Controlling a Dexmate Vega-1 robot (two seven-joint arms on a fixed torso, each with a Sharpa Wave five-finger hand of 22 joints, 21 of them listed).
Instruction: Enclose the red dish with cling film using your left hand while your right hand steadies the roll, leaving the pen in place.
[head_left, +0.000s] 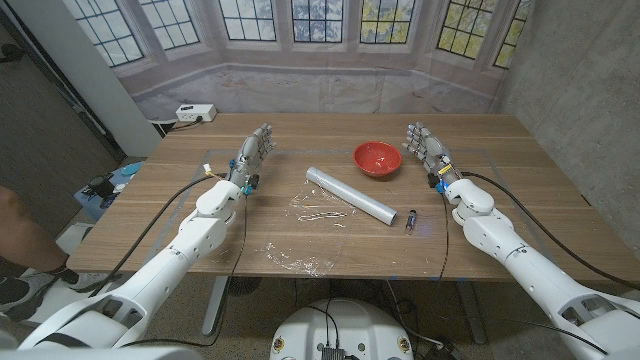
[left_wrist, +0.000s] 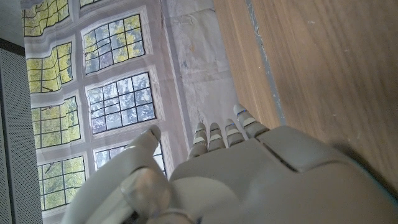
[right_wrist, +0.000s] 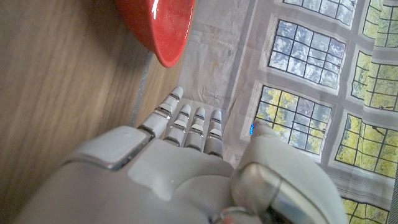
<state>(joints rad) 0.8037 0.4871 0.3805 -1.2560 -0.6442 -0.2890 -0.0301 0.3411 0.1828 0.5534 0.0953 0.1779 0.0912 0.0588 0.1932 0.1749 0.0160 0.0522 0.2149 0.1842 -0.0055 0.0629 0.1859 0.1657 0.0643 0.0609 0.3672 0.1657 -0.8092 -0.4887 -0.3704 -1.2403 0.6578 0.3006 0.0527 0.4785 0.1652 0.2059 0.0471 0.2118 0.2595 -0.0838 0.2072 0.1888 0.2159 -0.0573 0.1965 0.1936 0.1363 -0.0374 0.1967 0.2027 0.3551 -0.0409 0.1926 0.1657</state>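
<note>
The cling film roll (head_left: 352, 196) lies on the table (head_left: 520, 190) between the two hands, its long axis slanting from the middle of the table toward the right arm. The right hand (head_left: 424, 146) is released, holding nothing, fingers apart, and is the nearer one to the roll's end beside the pen (head_left: 411, 218). The red dish (head_left: 377, 158) stands just beside this hand, on its inner side. The left hand (head_left: 254, 152) is also released and stays well apart from the roll. Loose pieces of film (head_left: 322, 211) lie nearer the robot than the roll.
</note>
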